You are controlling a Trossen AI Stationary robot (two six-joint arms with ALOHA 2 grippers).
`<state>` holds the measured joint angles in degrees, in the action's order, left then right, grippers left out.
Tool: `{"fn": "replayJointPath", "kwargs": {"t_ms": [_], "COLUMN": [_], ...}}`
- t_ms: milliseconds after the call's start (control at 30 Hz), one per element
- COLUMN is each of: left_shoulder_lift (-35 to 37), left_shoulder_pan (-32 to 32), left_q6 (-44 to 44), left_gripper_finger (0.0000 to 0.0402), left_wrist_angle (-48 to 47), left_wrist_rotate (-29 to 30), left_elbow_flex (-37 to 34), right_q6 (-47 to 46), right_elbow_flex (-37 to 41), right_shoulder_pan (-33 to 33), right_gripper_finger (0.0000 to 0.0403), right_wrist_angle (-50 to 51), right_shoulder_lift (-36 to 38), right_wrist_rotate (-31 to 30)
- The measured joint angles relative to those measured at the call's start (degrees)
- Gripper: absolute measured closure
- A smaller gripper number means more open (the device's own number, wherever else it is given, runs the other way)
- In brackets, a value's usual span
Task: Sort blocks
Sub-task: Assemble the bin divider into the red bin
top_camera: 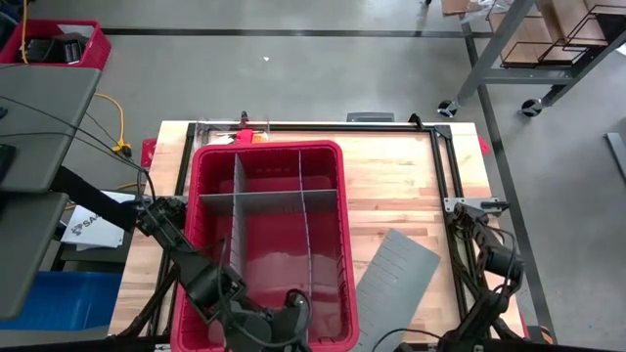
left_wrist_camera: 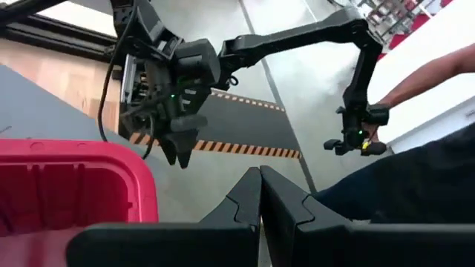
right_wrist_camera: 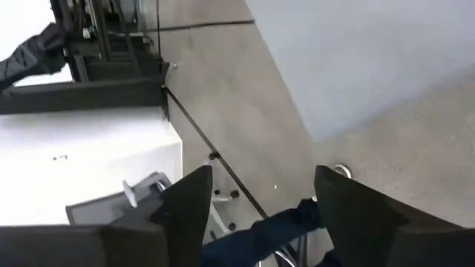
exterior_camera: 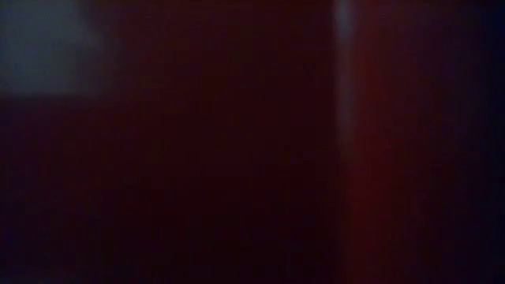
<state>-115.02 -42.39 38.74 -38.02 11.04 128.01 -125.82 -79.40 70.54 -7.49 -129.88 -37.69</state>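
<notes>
R pincer open; L pincer closed.

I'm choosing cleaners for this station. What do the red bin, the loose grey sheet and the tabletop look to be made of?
Red bin: likely moulded plastic, glossy, with a rounded rim. Loose grey sheet: probably matte plastic, thin, slotted edge; could be fibreboard. Tabletop: light wood, visible plank seams and grain, smooth finish.

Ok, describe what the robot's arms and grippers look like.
Both arms are dark, jointed, with black cables along them. The left gripper has two angular black fingers, as does the right gripper. A green light glows on the right arm's wrist.
</notes>
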Motion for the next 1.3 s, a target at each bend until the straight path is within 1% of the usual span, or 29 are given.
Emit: {"fn": "replayJointPath", "kwargs": {"t_ms": [100, 200, 367, 433, 667, 867, 1000, 1067, 1167, 1233, 1300], "left_shoulder_lift": [0.0, 0.0, 0.0, 0.0, 0.0, 0.0, 0.0, 0.0, 0.0, 0.0, 0.0], "left_shoulder_pan": [0.0, 0.1, 0.4, 0.5, 0.8, 0.8, 0.8, 0.7, 0.7, 0.7, 0.7], "left_q6": [1.6, 2.8, 5.3, 5.8, 7.1, 7.7, 7.7, 7.7, 7.7, 8.2, 8.3], "left_gripper_finger": [0.0401, 0.0402, 0.0401, 0.0402, 0.0402, 0.0402, 0.0401, 0.0401, 0.0402, 0.0402, 0.0401], "left_wrist_angle": [0.1, 0.0, 0.1, 0.1, 0.1, 0.1, 0.1, 0.0, -1.2, -2.4, -2.8], "left_wrist_rotate": [0.5, 2.5, 3.5, 3.5, 3.6, 3.7, 3.7, 3.7, 3.7, 3.7, 3.7], "left_elbow_flex": [0.0, 0.0, 0.0, 0.0, 0.0, 0.0, 0.0, 0.0, 0.0, 0.0, -0.1], "right_q6": [0.1, 0.0, -0.3, -0.3, -0.5, -0.9, -1.3, -1.4, -1.9, -2.3, -2.4], "right_elbow_flex": [0.0, 0.0, 0.0, 0.0, 0.0, 0.0, 0.0, -0.1, -0.2, -0.2, -0.2], "right_shoulder_pan": [1.2, 1.9, 1.1, 1.0, 0.4, -1.6, -2.4, -2.7, -3.3, -3.8, -4.6], "right_gripper_finger": [0.0167, 0.0167, 0.0167, 0.0167, 0.0167, 0.0167, 0.0169, 0.0177, 0.0201, 0.0224, 0.0255], "right_wrist_angle": [0.9, 2.8, 3.6, 3.4, 7.0, 7.1, 7.4, 7.8, 9.4, 9.9, 10.5], "right_shoulder_lift": [0.0, 0.0, 0.0, 0.0, 0.0, 0.0, 0.0, 0.0, 0.0, 0.0, 0.0], "right_wrist_rotate": [-0.5, -1.4, -5.9, -6.7, -7.0, -4.9, -4.7, -4.3, -2.8, -2.2, -0.5]}}
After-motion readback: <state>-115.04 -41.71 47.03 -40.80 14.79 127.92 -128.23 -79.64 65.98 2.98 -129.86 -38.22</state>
